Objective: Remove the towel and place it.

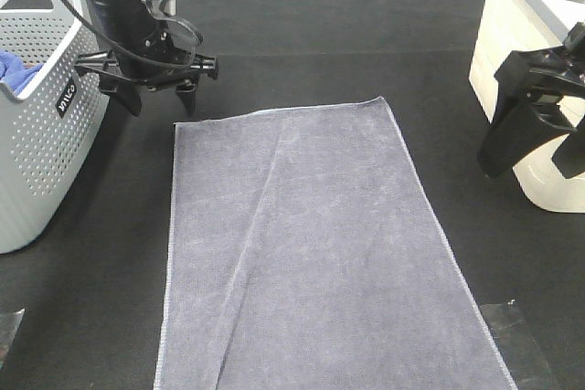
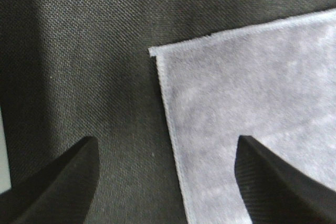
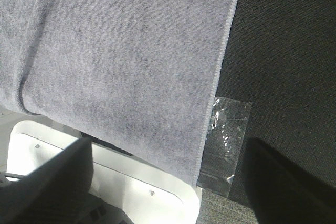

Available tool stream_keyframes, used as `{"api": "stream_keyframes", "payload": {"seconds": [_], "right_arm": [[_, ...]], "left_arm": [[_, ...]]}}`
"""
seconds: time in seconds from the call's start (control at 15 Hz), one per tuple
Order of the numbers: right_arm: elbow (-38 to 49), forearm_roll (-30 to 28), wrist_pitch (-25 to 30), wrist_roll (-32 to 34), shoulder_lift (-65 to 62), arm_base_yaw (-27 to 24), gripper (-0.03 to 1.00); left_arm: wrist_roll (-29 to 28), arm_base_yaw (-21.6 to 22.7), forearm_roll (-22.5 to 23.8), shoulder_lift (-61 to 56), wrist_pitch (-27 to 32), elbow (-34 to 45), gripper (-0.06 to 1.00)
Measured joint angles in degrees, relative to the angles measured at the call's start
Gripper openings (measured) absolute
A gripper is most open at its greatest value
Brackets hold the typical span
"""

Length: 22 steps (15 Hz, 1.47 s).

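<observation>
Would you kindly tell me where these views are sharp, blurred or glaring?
Exterior high: evenly lit and sharp, the towel with its crease plain, the white unit bright at the right edge. Left wrist: soft throughout, the left gripper fingers dark blurs. Right wrist: glare on the clear tape patch, the right gripper fingers out of focus.

Towel (image 1: 311, 253): flat on the table (image 1: 366, 34), in the middle; its length runs from far to near, and the near end goes out of the high view.
Basket (image 1: 37, 152): at the left edge, left of the towel and apart from it.
Cloth (image 1: 14, 66): inside the basket.
Left gripper (image 1: 162, 105): above the table, between basket and towel, close by the towel's far left corner.
Box (image 1: 498, 43): at the far right, right of the towel.
Right gripper (image 1: 533, 169): in front of the box, right of the towel, not touching it.
Tape (image 1: 516, 331): on the table, just beside the towel's right edge, near end.
</observation>
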Motion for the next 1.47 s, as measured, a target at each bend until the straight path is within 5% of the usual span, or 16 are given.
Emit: {"api": "stream_keyframes", "payload": {"seconds": [0.87,1.2,1.33,1.47], "right_arm": [[0.0,0.0,0.0,0.0,0.0,0.0,0.74],[0.0,0.0,-0.4,0.0,0.0,0.0,0.73],[0.0,0.1,-3.1,0.0,0.0,0.0,0.73],[0.0,1.2,-8.8,0.0,0.3,0.0,0.71]], "left_arm": [[-2.3,0.0,-0.6,7.4,-6.8,-0.6,0.67],[-2.5,0.0,0.6,7.7,-9.5,-0.6,0.35],[-0.9,0.0,0.9,7.8,-10.8,-0.6,0.07],[1.2,0.0,0.9,7.8,-11.8,-0.6,0.00]]}}
